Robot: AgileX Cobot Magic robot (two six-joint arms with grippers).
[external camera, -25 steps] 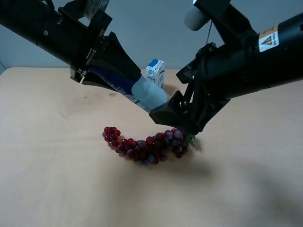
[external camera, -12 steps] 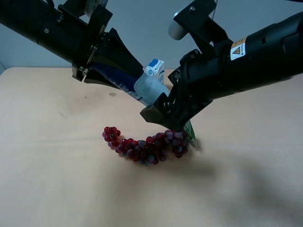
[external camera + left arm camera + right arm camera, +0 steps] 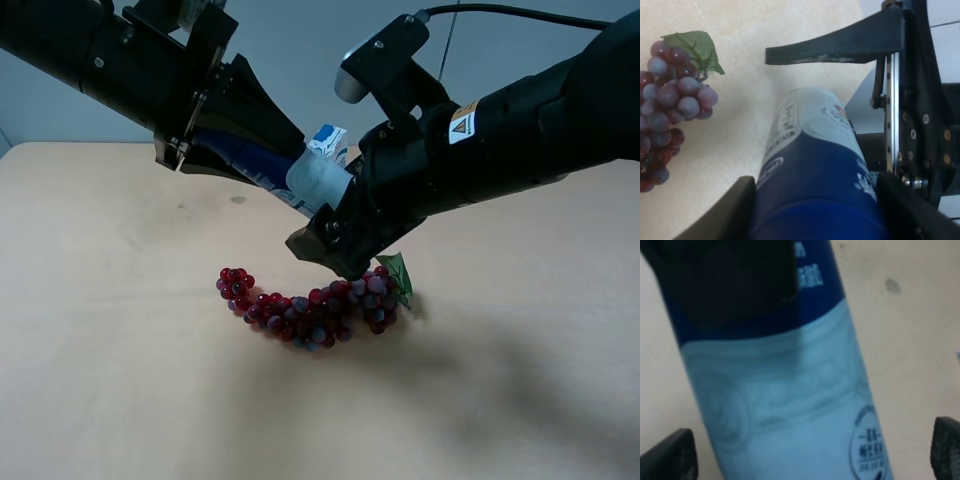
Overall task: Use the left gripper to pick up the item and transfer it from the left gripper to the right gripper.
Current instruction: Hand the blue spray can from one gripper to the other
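While the pale table (image 3: 120,400) spreads wide beneath both arms, the two grippers meet in the air above its middle. The right gripper (image 3: 325,235), on the bulky black arm with the yellow sticker, stands with its jaws spread wide. Its fingers flank the white lower end of the item (image 3: 312,180), and the right wrist view shows a gap between each fingertip and the bottle's sides. The left gripper (image 3: 272,160) is clamped on the item, with its broad wedge fingers pressed against the dark blue upper part. The bottle lies tilted in that grip. Its white end juts past the left fingertips, slanting down into the right gripper's open jaws, clear of the table. Directly below the right gripper, a red-purple grape bunch (image 3: 310,312) lies curved on the table. A small white-and-blue carton (image 3: 328,140) peeks out just behind the right gripper, beyond the bottle's white end. A green leaf (image 3: 395,272) sits at the end of the bunch under the right arm.
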